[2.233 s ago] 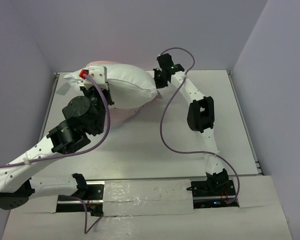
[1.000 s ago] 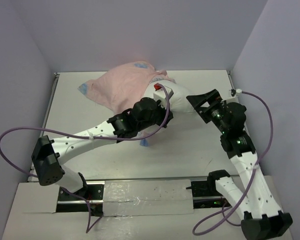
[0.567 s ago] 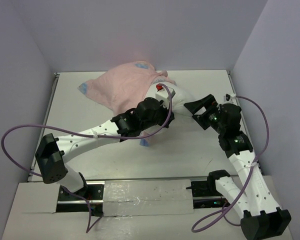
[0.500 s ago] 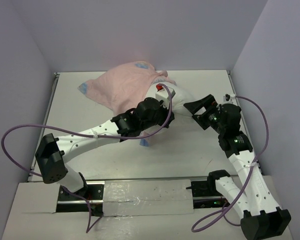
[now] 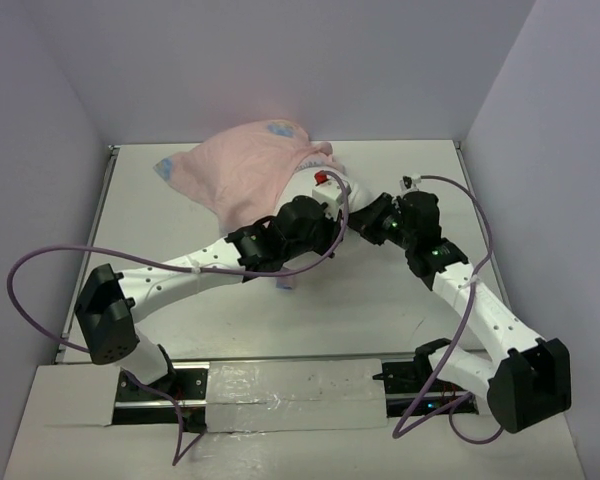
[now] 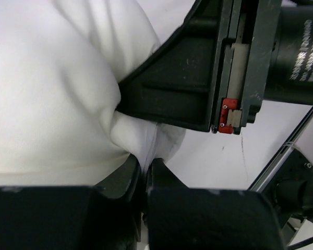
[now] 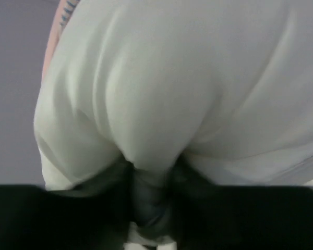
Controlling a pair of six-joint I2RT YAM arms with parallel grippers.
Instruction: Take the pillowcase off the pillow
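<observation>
Pillow [image 6: 52, 78] pinched from two sides

The left gripper [image 6: 146, 165] is closed on a fold of the pillow; the right gripper [image 7: 151, 195] squeezes another fold between narrow fingers. The pink pillowcase [image 5: 245, 170] covers its far part, at the table's [image 5: 380, 310] back

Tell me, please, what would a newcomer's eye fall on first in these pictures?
First, the pale pink pillowcase, heaped at the back of the table. Next, the left arm and the right arm meet at its near right edge, their jaws both pinching the bare white pillow where it sticks out of the case.
</observation>
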